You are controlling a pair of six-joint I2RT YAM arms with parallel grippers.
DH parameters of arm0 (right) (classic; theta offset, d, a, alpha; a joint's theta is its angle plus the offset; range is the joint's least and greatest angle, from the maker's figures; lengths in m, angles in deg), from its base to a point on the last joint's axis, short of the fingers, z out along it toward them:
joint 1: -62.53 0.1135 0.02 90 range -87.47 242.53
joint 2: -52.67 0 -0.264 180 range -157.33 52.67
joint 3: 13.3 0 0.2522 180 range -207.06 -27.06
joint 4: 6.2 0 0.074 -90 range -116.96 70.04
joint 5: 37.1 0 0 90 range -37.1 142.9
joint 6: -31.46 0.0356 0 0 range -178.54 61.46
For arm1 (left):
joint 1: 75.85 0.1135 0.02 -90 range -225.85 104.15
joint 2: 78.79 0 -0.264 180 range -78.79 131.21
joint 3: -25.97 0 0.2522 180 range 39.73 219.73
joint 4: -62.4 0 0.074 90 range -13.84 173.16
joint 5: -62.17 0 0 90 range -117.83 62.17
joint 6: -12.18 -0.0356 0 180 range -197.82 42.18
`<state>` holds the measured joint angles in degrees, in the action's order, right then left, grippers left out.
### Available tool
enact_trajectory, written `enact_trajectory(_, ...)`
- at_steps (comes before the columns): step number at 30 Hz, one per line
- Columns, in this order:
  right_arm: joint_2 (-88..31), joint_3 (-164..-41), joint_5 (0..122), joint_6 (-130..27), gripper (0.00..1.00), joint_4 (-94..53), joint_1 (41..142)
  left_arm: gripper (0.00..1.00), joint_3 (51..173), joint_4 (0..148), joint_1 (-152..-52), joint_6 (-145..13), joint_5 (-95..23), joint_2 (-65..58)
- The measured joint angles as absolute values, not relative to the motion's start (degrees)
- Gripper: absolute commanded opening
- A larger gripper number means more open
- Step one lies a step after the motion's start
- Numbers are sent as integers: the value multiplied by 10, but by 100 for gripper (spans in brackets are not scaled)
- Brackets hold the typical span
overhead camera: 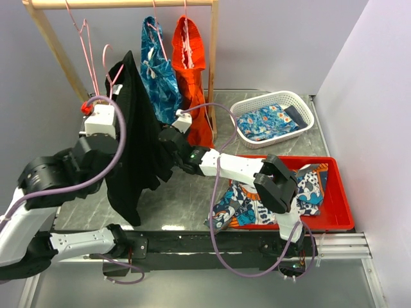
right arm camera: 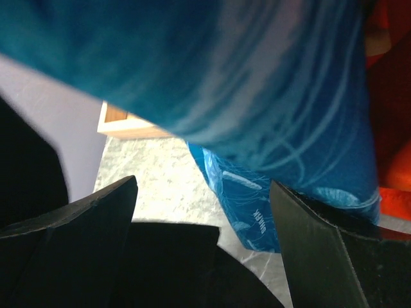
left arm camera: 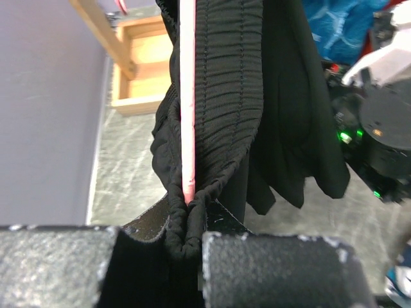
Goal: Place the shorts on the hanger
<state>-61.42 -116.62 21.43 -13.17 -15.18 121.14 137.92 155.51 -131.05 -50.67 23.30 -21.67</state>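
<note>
The black shorts (overhead camera: 135, 147) hang in a long drape in front of the wooden rack, threaded on a pink wire hanger (overhead camera: 108, 61). My left gripper (overhead camera: 110, 96) is shut on the shorts' gathered waistband together with the hanger's wire. In the left wrist view the pink wire (left arm camera: 187, 96) runs down inside the ribbed waistband (left arm camera: 225, 83) into my shut left gripper (left arm camera: 186, 237). My right gripper (overhead camera: 165, 142) is just right of the shorts, open and empty. In the right wrist view, the right gripper (right arm camera: 202, 212) is spread, and black fabric (right arm camera: 26, 173) shows at the left.
A wooden rack (overhead camera: 212, 38) holds a blue patterned garment (overhead camera: 157, 70) and an orange-red garment (overhead camera: 192, 70); a spare pink hanger (overhead camera: 80, 32) hangs at its left. The blue garment (right arm camera: 257, 96) hangs close over my right gripper. A white basket (overhead camera: 303, 102) and a red tray (overhead camera: 340, 205) hold patterned clothes.
</note>
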Motion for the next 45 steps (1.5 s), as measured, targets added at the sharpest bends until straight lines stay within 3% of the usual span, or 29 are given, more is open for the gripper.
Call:
enact_trajectory(16,-563,-1105,292,-126,90,-143,1212,1,1390,1543,-1277,-529,332,-101)
enact_trajectory(33,-385,-979,382,-153,91,-100,1263,1,1386,1303,-989,-688,59,-106)
enact_trajectory(45,-272,-933,425,-193,91,-97,1272,1,1440,1271,-915,-714,-57,-10)
